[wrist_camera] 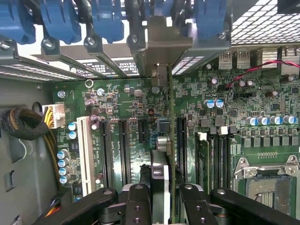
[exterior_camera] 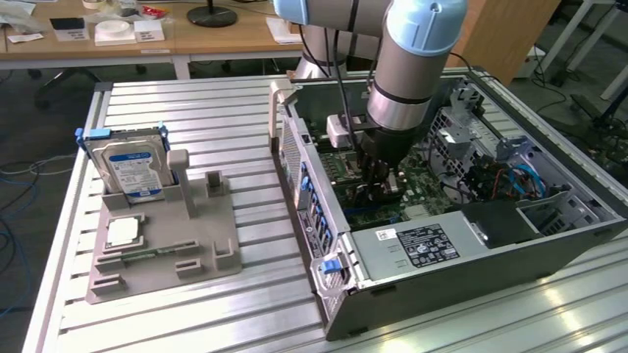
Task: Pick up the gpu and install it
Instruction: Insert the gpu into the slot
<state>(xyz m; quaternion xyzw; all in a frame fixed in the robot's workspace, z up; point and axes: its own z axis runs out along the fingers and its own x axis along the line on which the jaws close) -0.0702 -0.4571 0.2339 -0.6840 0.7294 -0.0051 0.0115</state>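
Black gripper [wrist_camera: 161,206] fingers are clamped on the gpu [wrist_camera: 165,140], which the wrist view shows edge-on, standing upright over the green motherboard [wrist_camera: 262,140] between black expansion slots, its metal bracket [wrist_camera: 161,47] at the case's rear wall. From the exterior view, the arm reaches down into the open computer case [exterior_camera: 432,243]; case walls stand close around. A hard drive [exterior_camera: 132,165] sits in the grey holder [exterior_camera: 162,257], well apart.

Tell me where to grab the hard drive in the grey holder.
Probably its exposed upper half, coming from above and pinching the two flat faces: the hard drive stands upright on edge, its lower part seated in the grey holder.
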